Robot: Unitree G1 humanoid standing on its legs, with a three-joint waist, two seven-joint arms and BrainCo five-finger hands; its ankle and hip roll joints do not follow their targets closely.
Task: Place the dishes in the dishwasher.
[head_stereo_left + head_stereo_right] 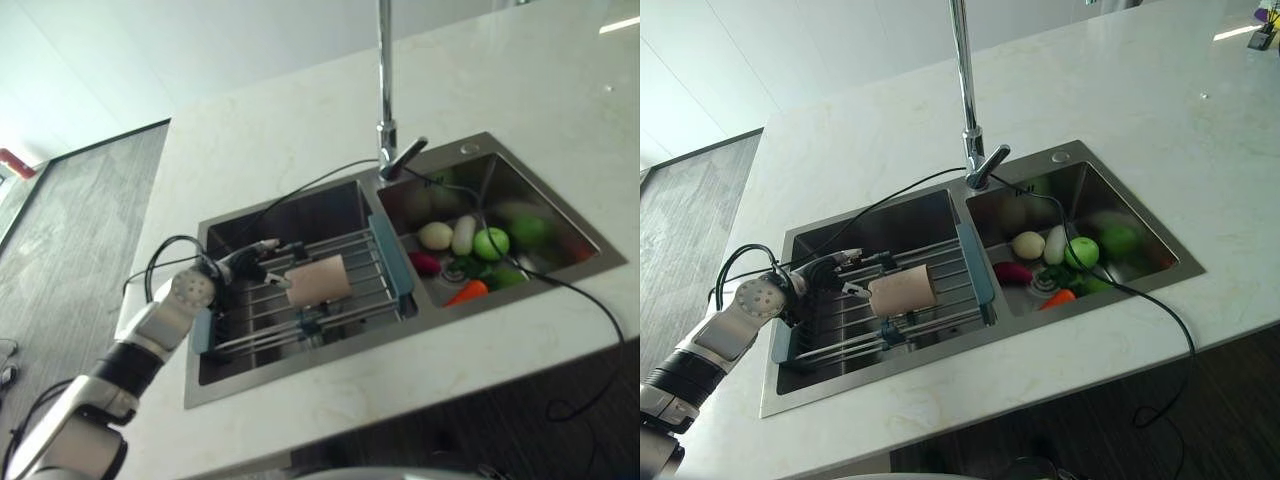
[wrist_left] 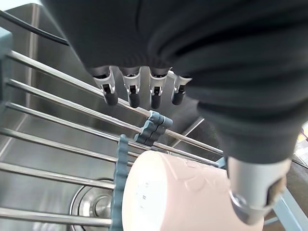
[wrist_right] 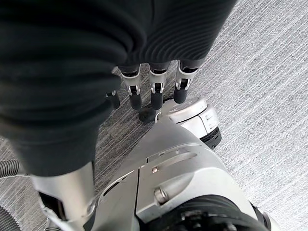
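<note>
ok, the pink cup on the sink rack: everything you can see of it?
The pink cup is pale, matte, cylindrical, lying on its side across the metal bars of the rack over the left basin. Its flat base shows in the left wrist view, with faint relief on the wall. The left hand is open just beside it, not gripping.

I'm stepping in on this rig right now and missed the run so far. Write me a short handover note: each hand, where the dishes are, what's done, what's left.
Left hand: open, fingers straight, over the metal-bar drying rack in the left basin of the steel double sink, beside the pale pink cup but not gripping it.
Right hand: open, idle, hanging low over grey floor.
The pink cup lies on its side on the rack. The right basin holds fruit and vegetables.
Done: nothing visibly loaded.
Left: grasp the cup and move it to the dishwasher.
</note>
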